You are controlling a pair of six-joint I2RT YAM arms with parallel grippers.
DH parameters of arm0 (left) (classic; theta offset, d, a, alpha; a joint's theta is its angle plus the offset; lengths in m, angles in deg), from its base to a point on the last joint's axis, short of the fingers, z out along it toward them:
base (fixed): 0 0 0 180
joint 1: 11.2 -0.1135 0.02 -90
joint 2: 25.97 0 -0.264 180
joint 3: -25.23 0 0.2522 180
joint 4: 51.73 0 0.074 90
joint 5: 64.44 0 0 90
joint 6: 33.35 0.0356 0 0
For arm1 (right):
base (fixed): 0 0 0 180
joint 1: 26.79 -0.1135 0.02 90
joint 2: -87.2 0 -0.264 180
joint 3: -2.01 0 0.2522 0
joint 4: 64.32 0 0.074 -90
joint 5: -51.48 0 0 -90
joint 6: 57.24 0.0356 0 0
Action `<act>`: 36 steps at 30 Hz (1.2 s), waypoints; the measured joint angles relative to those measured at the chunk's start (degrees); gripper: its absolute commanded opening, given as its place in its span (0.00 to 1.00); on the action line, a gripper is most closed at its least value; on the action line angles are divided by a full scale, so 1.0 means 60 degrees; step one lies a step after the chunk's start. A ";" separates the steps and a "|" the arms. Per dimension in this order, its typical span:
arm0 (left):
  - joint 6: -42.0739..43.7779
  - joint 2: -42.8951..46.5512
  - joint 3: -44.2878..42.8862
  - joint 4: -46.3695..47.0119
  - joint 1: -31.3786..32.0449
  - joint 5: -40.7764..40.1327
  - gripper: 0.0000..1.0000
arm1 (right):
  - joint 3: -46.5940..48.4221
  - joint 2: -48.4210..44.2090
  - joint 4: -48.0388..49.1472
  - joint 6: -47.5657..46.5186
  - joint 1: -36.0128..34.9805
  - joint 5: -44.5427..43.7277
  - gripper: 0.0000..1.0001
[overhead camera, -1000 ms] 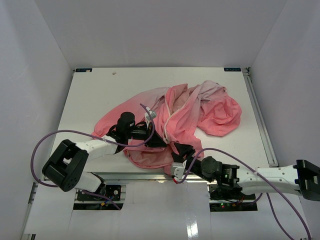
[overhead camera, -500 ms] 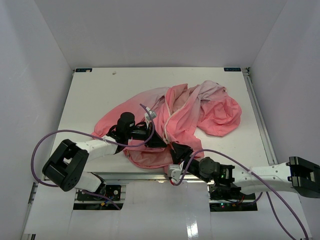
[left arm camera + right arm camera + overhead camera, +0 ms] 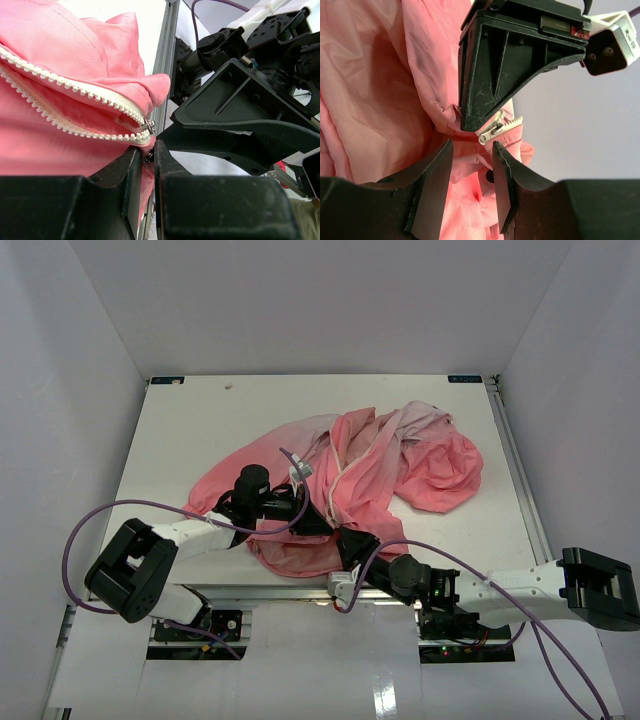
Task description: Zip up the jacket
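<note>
Jacket (image 3: 400, 465) crumpled on table (image 3: 190, 430), centre-right, near hem at the front edge; left gripper (image 3: 148, 159) clenched on hem fabric just under the slider (image 3: 148, 125); zipper teeth (image 3: 60, 82) split in two rows from it; right gripper (image 3: 471, 146) just beside, jaws apart, straddling a hem fold below the slider.

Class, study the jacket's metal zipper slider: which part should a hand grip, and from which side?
Grip the pull tab of the zipper slider, coming from the hem end: it hangs free there, while the left hand pins the jacket beside it.
</note>
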State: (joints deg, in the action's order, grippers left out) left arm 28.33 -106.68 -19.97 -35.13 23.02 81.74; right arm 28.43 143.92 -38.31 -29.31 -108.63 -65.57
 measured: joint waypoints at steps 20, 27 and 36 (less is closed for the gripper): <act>-0.0038 0.0000 0.0043 0.0084 0.0000 0.0004 0.00 | 0.0194 0.0535 0.0415 -0.0257 0.0235 0.0038 0.39; -0.0040 0.0000 0.0090 0.0168 0.0000 0.0007 0.00 | 0.0194 0.0681 0.0684 -0.0306 0.0298 0.0039 0.33; -0.0050 0.0000 0.0127 0.0233 -0.0040 0.0018 0.00 | 0.0194 0.0910 0.1042 -0.0443 0.0422 0.0034 0.23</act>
State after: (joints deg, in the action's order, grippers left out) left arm 28.03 -106.68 -19.21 -33.73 22.78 81.85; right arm 29.60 149.38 -32.06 -31.97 -106.10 -65.36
